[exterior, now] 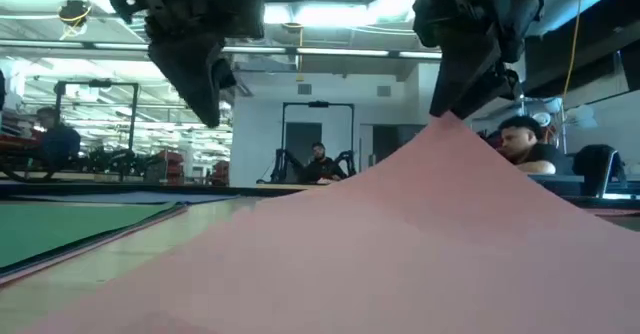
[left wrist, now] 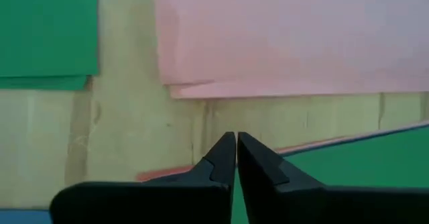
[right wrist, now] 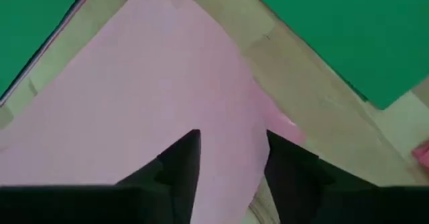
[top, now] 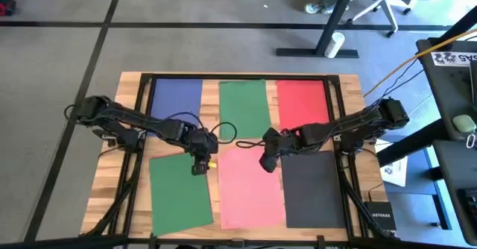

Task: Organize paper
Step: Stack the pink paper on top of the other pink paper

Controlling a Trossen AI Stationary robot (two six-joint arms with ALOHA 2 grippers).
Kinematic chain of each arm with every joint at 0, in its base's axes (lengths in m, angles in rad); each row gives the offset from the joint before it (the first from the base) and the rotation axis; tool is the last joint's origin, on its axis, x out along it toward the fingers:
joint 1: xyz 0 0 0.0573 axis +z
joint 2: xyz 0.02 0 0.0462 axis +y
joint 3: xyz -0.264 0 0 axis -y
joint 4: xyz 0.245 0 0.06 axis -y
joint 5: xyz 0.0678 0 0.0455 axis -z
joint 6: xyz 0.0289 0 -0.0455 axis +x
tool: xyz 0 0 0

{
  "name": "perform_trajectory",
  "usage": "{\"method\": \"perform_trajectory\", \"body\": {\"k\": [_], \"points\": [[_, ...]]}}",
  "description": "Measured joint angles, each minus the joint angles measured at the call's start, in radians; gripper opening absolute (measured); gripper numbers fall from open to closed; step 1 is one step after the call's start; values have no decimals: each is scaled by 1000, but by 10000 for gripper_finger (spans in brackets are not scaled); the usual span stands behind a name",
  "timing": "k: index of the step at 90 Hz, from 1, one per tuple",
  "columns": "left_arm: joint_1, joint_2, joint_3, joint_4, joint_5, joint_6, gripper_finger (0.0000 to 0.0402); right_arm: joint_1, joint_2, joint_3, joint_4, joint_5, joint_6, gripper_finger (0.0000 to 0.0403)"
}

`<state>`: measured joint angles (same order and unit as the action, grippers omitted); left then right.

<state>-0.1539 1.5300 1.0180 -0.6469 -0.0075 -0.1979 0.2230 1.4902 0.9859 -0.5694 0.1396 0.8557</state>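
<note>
Six sheets of paper lie in two rows on the wooden table. Blue point(top: 177, 96), green point(top: 244, 107) and red point(top: 302, 100) are in the far row. Another green sheet point(top: 180, 193), a salmon pink one point(top: 250, 193) and a dark grey one point(top: 313, 189) are in the near row. My right gripper point(top: 267, 163) is open above the pink sheet's far right part, and the sheet rises in a peak point(exterior: 445, 124) to its fingertips. My left gripper point(top: 200, 165) is shut and holds nothing. It hovers over bare wood between the near green and pink sheets. My right gripper point(right wrist: 233, 133) points down at the pink sheet's right edge point(right wrist: 258, 150), a little back from its far corner. That edge runs between the two fingers, which stand apart. The sheet is tented up to the fingertips and slopes down to the table all around. I cannot tell whether they touch it.
A second pink layer point(left wrist: 201, 90) shows under the top pink sheet. Thin red and blue edges point(left wrist: 315, 142) peek out beneath the near green sheet. Black frame rails point(top: 339, 115) and cables run along the table. People sit in the room behind point(exterior: 520, 139).
</note>
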Motion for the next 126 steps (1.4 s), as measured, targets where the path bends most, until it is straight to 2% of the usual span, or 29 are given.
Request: {"method": "perform_trajectory", "body": {"k": [27, 57, 94, 114, 126], "points": [[-3, 49, 0, -2, 0, 9, 0, 0, 0, 0, 21, -54, 0, 150], [-3, 50, 0, -2, 0, 13, 0, -1, 0, 0, 27, -55, -6, 210], [-3, 50, 0, -2, 0, 15, 0, -1, 0, 0, 31, -72, -52, 220], [-3, 50, 0, -2, 0, 13, 0, -1, 0, 0, 48, -83, -58, 281], [-3, 50, 0, -8, 0, 13, 0, -1, 0, 0, 46, -123, -86, 318]]}}
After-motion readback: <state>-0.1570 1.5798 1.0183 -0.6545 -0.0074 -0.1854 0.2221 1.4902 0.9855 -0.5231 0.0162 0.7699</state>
